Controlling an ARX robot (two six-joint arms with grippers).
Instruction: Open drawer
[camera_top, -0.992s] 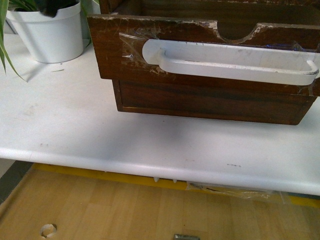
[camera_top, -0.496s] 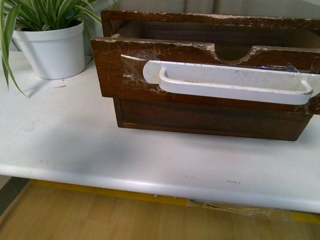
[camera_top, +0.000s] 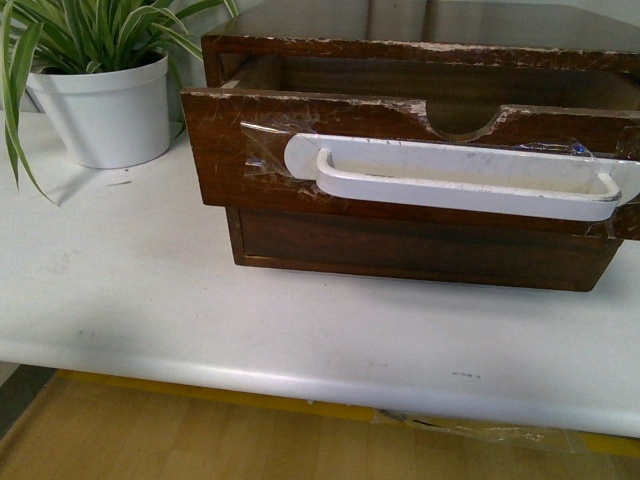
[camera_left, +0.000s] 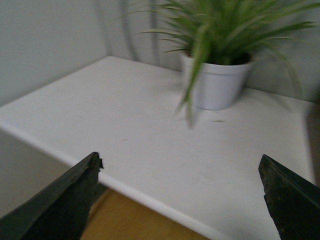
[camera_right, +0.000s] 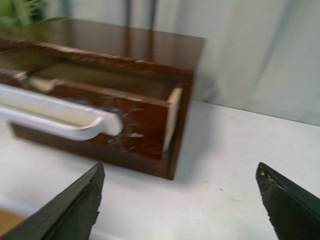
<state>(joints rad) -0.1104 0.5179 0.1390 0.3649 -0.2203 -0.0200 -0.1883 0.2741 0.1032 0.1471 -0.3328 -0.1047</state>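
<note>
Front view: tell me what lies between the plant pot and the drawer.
Only bare white table separates the plant pot from the drawer, seen in the front view.

Dark brown wood drawer (camera_top: 400, 150) with pale chipped edges carries a white handle (camera_top: 465, 180); the desk (camera_top: 150, 290) is white, the pot (camera_top: 105, 110) white, its plant (camera_top: 90, 30) green-striped

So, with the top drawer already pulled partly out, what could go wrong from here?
1. The long white plastic bar handle is fixed to the dark wood drawer front only by clear tape; another pull might peel it off.
2. The small wooden cabinet stands loose on the white table, so it could slide towards the table's edge.
</note>
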